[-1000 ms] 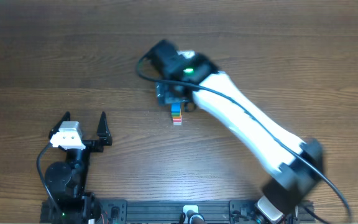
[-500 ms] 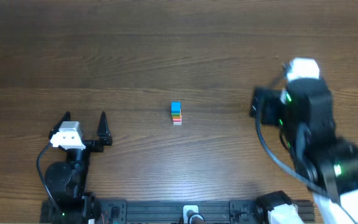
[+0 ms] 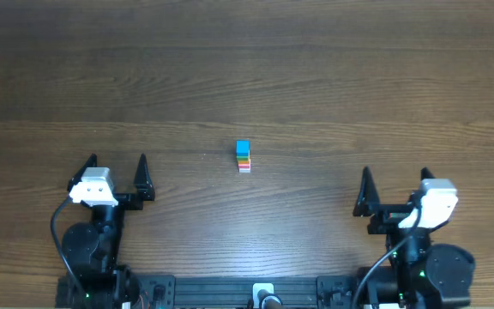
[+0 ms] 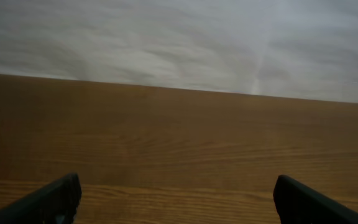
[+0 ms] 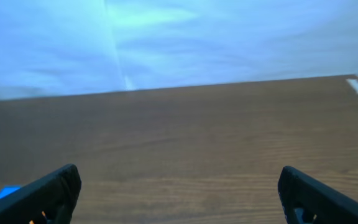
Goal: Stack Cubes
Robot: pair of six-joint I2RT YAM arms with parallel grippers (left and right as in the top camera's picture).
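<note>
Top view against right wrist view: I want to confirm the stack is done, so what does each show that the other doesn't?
Top view: the whole stack of cubes standing alone mid-table, blue cube on top, with the left gripper and right gripper both open near their bases, well apart from it. Right wrist view: a pale backdrop beyond the table's far edge. Both: the wooden table, the right gripper's spread fingers, and the blue cube, which the wrist view catches as a corner beside one finger.

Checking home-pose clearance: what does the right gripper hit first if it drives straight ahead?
Looks free as shown: only bare table ahead of the right gripper. The stack sits off to its left, out of line.
</note>
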